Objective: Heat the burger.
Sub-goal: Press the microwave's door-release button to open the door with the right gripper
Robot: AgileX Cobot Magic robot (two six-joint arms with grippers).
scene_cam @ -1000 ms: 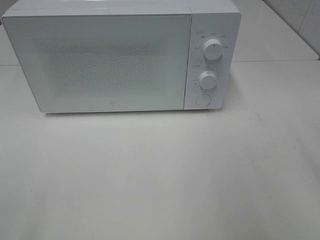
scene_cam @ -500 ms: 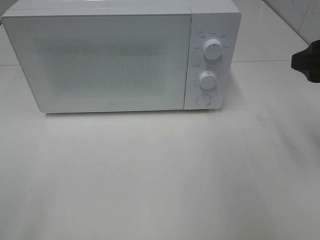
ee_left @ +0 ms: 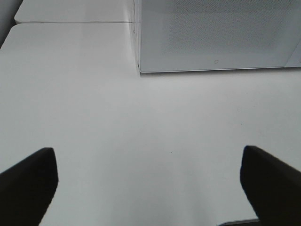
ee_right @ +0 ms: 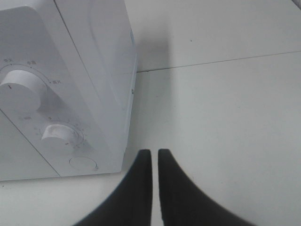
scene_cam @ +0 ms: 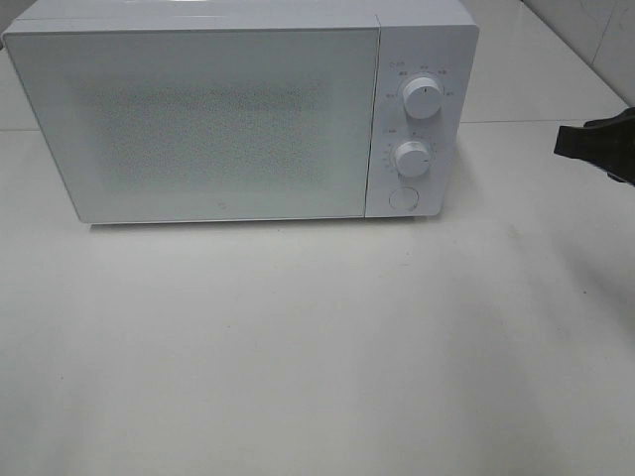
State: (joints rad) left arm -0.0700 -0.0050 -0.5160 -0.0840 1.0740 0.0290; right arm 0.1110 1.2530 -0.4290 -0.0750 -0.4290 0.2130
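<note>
Showing in none of the three views, the burger cannot be placed; whether it sits behind the closed, frosted door (scene_cam: 208,124) of the microwave (scene_cam: 427,40) cannot be told, since the dotted panel lets nothing through. The microwave stands at the back of the white table (scene_cam: 317,347), its control panel on the right side of the high view, with an upper knob (scene_cam: 424,100), a lower knob (scene_cam: 412,159) and a round button (scene_cam: 403,197) beneath them. The right gripper (ee_right: 154,153) hovers above the table to the right of that panel, apart from it, its two dark fingers (ee_right: 176,188) drawn together with only a thin slit between them and nothing held. The left gripper (ee_left: 146,149) hangs over bare table in front of the microwave's left corner, its fingers (ee_left: 28,181) spread wide apart and empty.
</note>
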